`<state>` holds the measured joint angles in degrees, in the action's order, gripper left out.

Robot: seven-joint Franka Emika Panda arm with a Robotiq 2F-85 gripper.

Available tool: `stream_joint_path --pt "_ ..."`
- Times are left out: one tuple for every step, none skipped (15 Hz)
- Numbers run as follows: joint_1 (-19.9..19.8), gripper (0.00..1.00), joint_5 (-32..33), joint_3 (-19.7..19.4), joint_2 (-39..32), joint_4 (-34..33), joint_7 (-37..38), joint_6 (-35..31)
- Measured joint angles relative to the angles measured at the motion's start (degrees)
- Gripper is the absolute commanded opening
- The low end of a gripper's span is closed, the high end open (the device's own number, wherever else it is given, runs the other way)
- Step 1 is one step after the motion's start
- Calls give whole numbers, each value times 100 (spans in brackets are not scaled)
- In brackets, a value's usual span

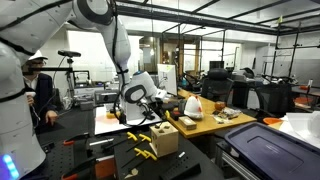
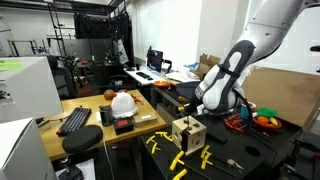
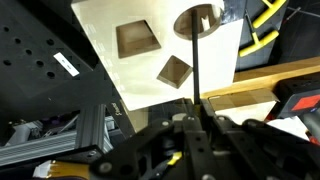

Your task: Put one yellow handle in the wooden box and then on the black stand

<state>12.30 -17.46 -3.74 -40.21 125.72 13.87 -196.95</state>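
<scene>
1. Starting big: the white arm (image 1: 110, 30) bends down over the desk (image 2: 250, 160) and stops right above the wooden box (image 1: 165, 138).
2. That wooden box sits on the desk. In the wrist view its pale face has two squarish holes and one round hole (image 3: 197, 20).
3. The gripper (image 3: 195, 108) hangs just above the box with its jaws pinched nearly shut. They look clamped on one yellow handle (image 3: 175, 158), though only a sliver of yellow shows there.
4. Spare yellow handles (image 2: 180, 160) lie loose on the desk beside the box.
5. A thin dark shaft (image 3: 196, 60) runs from the jaws to the round hole.
6. What could go wrong, IMO:
   - If the shaft goes in slightly tilted, it could catch the hole's rim and shove or tip the light box.
   - A grip this narrow could let the handle twist or slip out short of the box.
   - A nudged box could also scatter the spares.
</scene>
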Motion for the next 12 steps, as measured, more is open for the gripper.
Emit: stream_joint_path --pt "22 2 -30 11 -29 35 0 -109" --pt "68 2 -92 2 -46 47 0 -128" --pt "130 2 -168 -22 -46 39 0 -128" --pt "185 2 -228 -42 -46 28 0 -127" --pt "239 35 -278 -56 -46 17 0 -127" --pt "291 36 -324 -68 -46 14 0 -127" --pt "340 42 -364 -79 -46 14 0 -127" --pt "384 49 -399 -87 -45 14 0 -126" --pt "426 56 -425 -95 -46 15 0 -124" --pt "464 65 -435 -108 -45 14 0 -124" --pt "496 71 -441 -120 -45 14 0 -124" --pt "523 80 -443 -136 -45 14 0 -124"
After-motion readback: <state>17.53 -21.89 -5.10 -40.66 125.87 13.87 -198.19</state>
